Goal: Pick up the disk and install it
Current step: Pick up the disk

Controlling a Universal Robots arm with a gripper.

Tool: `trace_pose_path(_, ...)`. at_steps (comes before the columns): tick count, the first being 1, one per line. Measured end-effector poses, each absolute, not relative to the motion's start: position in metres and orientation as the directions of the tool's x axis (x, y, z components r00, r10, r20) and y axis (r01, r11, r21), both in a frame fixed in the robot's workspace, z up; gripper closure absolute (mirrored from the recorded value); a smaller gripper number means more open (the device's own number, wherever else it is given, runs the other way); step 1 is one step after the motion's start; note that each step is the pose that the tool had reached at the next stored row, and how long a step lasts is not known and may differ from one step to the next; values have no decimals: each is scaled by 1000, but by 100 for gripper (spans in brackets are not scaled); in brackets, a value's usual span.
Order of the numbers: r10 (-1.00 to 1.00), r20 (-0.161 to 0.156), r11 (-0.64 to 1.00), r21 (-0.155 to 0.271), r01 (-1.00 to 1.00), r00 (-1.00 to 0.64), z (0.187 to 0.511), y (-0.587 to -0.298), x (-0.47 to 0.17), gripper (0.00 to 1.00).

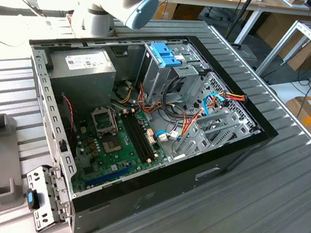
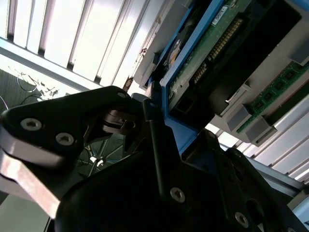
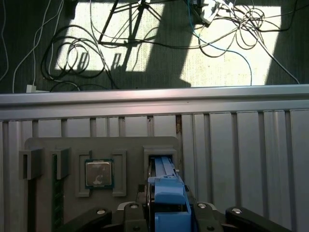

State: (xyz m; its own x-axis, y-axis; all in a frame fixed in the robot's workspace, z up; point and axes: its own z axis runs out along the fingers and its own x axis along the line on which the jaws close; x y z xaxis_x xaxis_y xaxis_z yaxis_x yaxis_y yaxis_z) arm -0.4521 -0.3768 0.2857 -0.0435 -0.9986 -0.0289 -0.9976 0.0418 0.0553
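Observation:
In the first wrist view the disk, with light-blue carrier rails, stands on edge in a slot of a grey fixture. My gripper is closed around its upper end, with a dark finger on each side. The second wrist view shows the disk from below: a blue rail, a green circuit board and a dark body, with my gripper pressed against the rail. The open computer case lies on the ribbed table in the exterior view.
A processor chip and a memory stick sit in neighbouring holders of the fixture. Beyond it runs the table's edge rail, with cables on the floor behind. Inside the case, a blue handle on a grey cage stands above the motherboard.

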Motion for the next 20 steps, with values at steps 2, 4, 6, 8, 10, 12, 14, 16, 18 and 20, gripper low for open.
trace_pose_path(2, -999, -29, 42, 55, -998, -43, 286, -377, -452, 63)
trace_pose_path(4, -999, -29, 42, 55, -998, -43, 287, -377, -452, 63)
trace_pose_path(6, -999, -29, 42, 55, -998, -43, 287, -377, -452, 63)
trace_pose_path(8, -999, -29, 42, 55, -998, -43, 288, -377, -452, 63)
trace_pose_path(10, -999, -29, 42, 55, -998, -43, 288, -377, -452, 63)
trace_pose_path(12, -999, -29, 42, 55, -998, -43, 290, -377, -452, 63)
trace_pose_path(14, -999, -29, 42, 55, -998, -43, 290, -377, -452, 63)
trace_pose_path(16, -999, -29, 42, 55, -998, -43, 291, -377, -452, 63)
trace_pose_path(18, -999, -29, 42, 55, -998, -43, 291, -377, -452, 63)
trace_pose_path(20, -999, -29, 42, 55, -998, -43, 292, -377, -452, 63)
